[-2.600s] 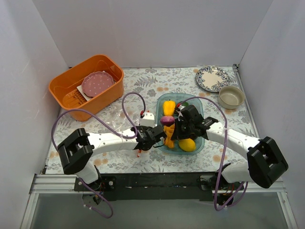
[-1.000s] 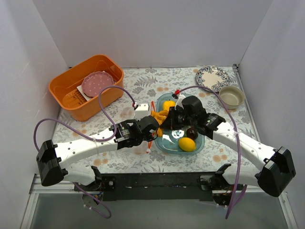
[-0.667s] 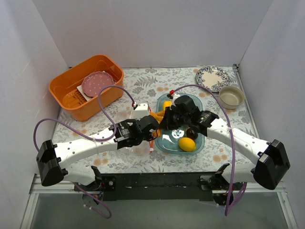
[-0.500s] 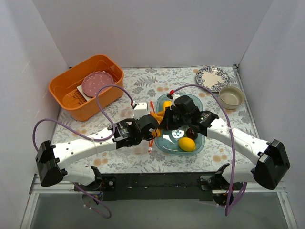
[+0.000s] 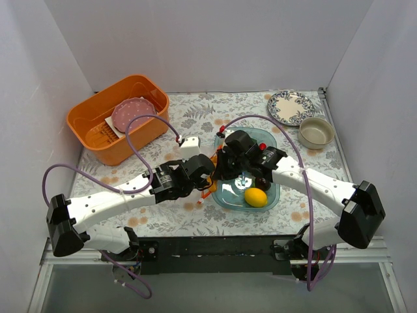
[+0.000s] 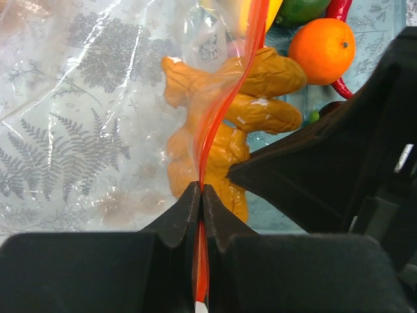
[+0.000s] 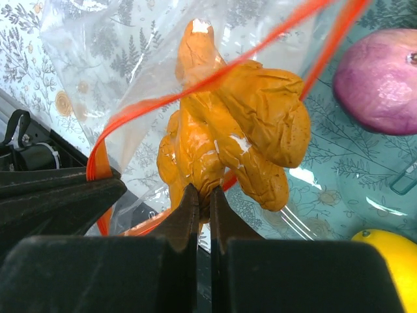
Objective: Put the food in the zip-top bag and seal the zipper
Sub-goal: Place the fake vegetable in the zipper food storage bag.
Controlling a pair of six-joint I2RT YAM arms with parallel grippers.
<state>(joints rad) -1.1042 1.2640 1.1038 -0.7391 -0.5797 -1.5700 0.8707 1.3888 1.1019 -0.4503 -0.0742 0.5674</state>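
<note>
Toy foods that can be made out: one knobbly orange-yellow toy piece [image 6: 221, 143], one round orange fruit [image 6: 322, 49], one red chili [image 6: 339, 10], one green round fruit [image 6: 303, 8], one purple onion [image 7: 378, 81] and one yellow lemon [image 5: 255, 197]. There is one clear crinkly plastic bag with an orange-red strip [image 6: 78, 98], one clear blue plastic tray [image 5: 228, 199], one orange plastic basket [image 5: 144, 135] and one beige bowl [image 5: 316, 132]. There are two plates: a pink dotted plate [image 5: 133, 115] and a blue-patterned plate [image 5: 290, 107].

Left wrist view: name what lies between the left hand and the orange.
The lumpy yellow-orange toy food lies between the left hand and the orange. The zipper, pinched in that hand, runs up across it. The left wrist view shows this.
</note>
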